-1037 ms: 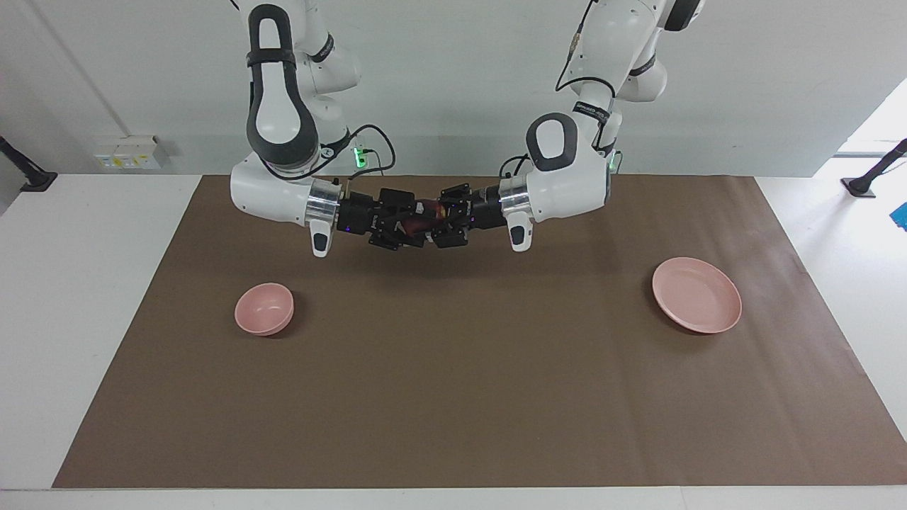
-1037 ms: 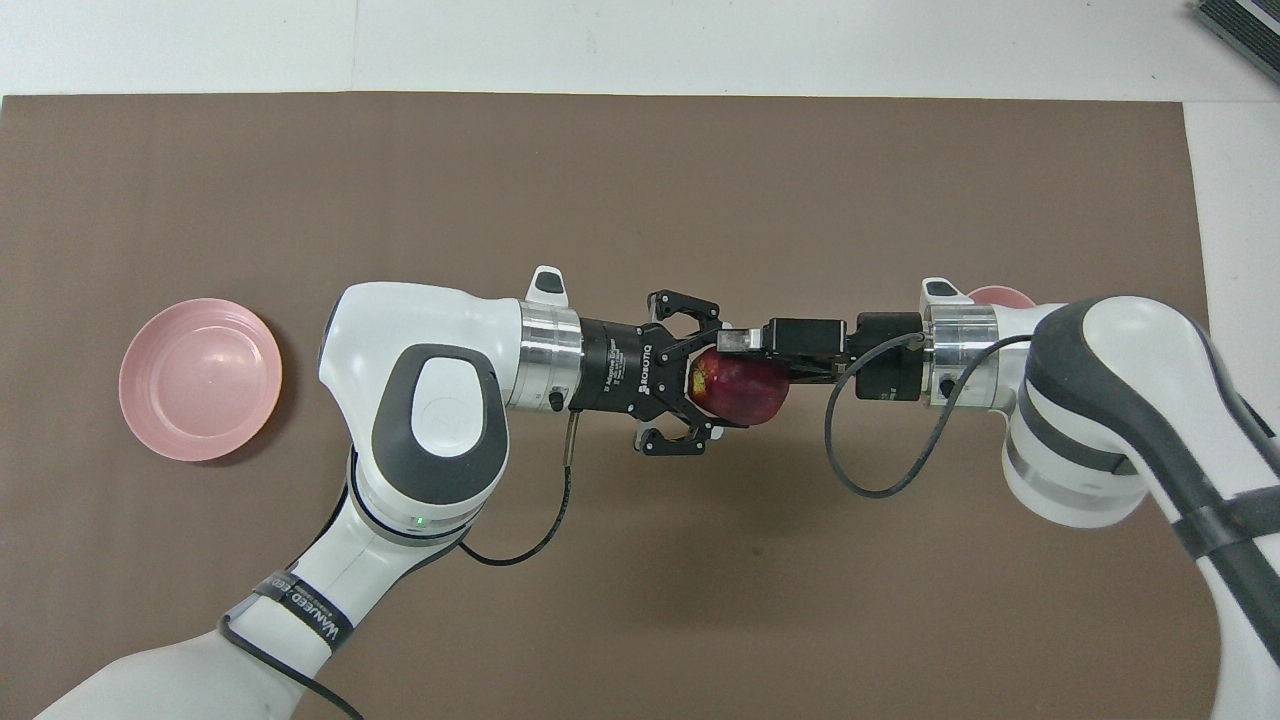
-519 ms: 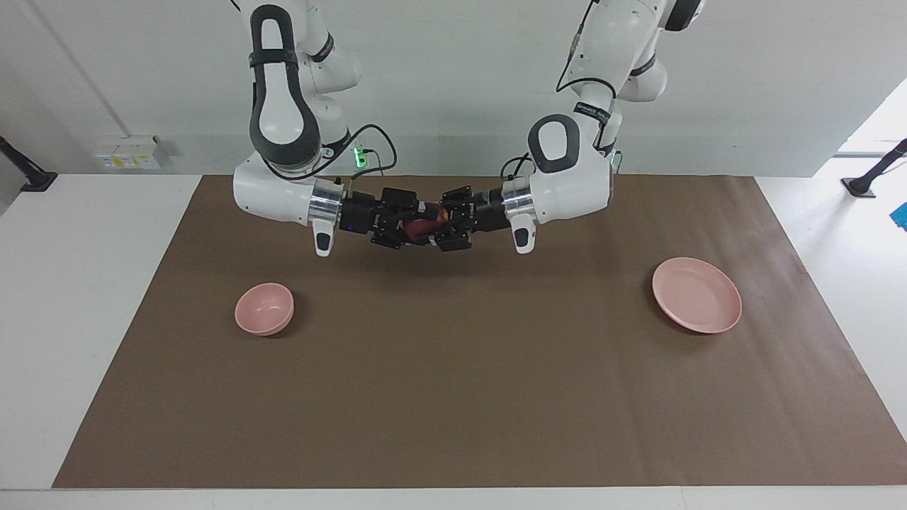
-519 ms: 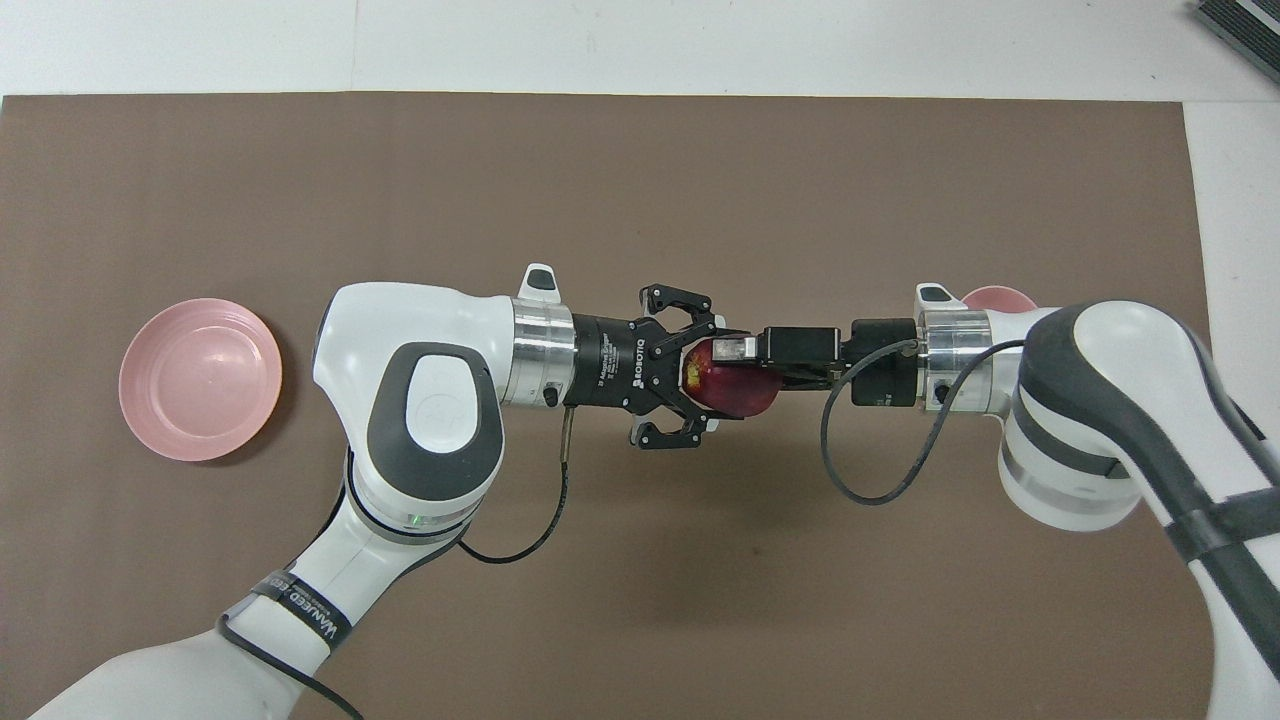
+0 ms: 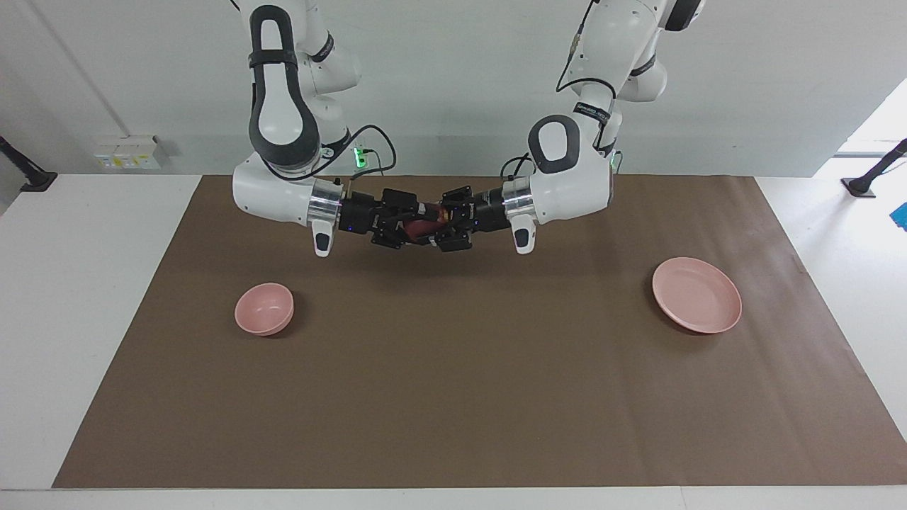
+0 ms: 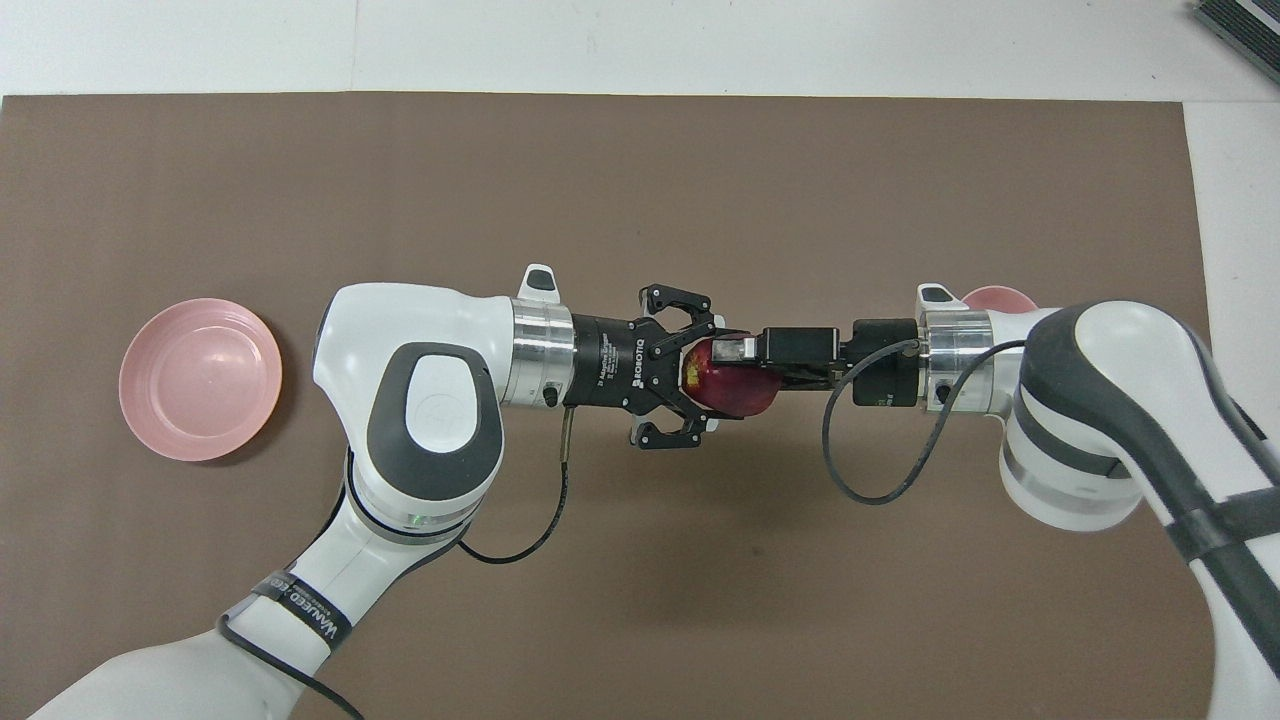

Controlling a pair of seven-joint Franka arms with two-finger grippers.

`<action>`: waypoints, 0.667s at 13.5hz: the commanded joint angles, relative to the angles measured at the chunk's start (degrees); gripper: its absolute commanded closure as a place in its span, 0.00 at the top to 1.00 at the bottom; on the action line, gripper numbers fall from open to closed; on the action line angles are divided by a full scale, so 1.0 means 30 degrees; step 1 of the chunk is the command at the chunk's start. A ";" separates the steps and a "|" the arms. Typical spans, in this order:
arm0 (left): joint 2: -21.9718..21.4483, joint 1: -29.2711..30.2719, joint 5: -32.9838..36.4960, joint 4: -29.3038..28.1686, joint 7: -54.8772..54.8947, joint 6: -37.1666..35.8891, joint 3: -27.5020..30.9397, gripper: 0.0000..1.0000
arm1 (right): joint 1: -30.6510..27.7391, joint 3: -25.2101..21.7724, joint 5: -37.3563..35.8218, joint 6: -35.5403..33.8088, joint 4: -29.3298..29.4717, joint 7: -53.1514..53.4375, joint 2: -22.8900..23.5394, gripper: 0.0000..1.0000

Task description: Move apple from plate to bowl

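The dark red apple hangs in the air over the middle of the brown mat, between two grippers that meet head-on. My left gripper is shut on its yellowish end. My right gripper is shut on it from the bowl's side, one finger lying across its top. The pink plate lies bare toward the left arm's end of the table. The small pink bowl stands toward the right arm's end, mostly covered by the right wrist in the overhead view.
A brown mat covers most of the white table. A loose black cable hangs from the right wrist and another from the left wrist. Nothing else stands on the mat.
The right gripper's fingers have closed in on the apple that the left gripper holds. Both hands kept their height and shifted slightly toward the plate's end.
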 commanded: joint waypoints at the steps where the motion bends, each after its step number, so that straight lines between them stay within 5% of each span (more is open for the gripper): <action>1: -0.0231 -0.0118 -0.0412 -0.0183 -0.0039 0.0335 0.0070 0.00 | -0.0035 0.0072 -0.0504 -0.0061 -0.0332 0.0904 -0.0389 0.00; 9: -0.0231 -0.0148 -0.0412 -0.0182 -0.0039 0.0364 0.0070 0.00 | -0.0035 0.0102 -0.0998 0.0086 -0.0303 0.0875 -0.0360 0.00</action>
